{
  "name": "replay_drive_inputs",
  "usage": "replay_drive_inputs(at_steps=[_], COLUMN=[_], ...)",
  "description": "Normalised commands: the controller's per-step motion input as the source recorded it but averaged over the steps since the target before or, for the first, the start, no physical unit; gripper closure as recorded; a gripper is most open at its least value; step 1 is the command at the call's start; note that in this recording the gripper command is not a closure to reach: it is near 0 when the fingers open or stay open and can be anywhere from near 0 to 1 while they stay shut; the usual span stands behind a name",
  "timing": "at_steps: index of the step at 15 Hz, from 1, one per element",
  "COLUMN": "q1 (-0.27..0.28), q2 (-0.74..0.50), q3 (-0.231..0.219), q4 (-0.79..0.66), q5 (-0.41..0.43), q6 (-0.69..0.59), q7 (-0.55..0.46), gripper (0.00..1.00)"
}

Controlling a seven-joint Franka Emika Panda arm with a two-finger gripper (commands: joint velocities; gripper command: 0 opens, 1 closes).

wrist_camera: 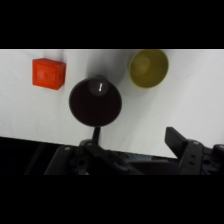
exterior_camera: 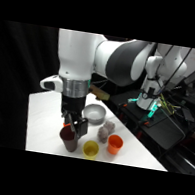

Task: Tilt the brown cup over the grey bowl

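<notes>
The brown cup (exterior_camera: pixel 69 141) stands upright near the worktop's (exterior_camera: pixel 43 123) front edge, well apart from the grey bowl (exterior_camera: pixel 94 114) further back. The fingers (wrist_camera: pixel 175 137) are spread, still higher than the rim, grasping nothing. Gripping, carrying and tilting remain.
</notes>
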Motion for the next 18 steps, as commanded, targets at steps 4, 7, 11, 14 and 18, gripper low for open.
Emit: replay_drive_inputs(at_steps=[4, 7, 11, 14, 18], q1=[0.086, 0.095, 0.087, 0.117, 0.134], q2=[0.21, 0.21, 0.21, 0.10, 0.01], q3=[-0.094, -0.096, -0.076, -0.103, -0.125], q4=[0.11, 0.11, 0.16, 0.19, 0.17], q5=[-0.086, -0.065, -0.016, -0.037, -0.090], q6=[0.21, 0.17, 0.10, 0.02, -0.04], q7=[0.18, 0.18, 0.15, 0.15, 0.16], gripper=[0.00, 0.00, 0.00, 1.00, 1.00])
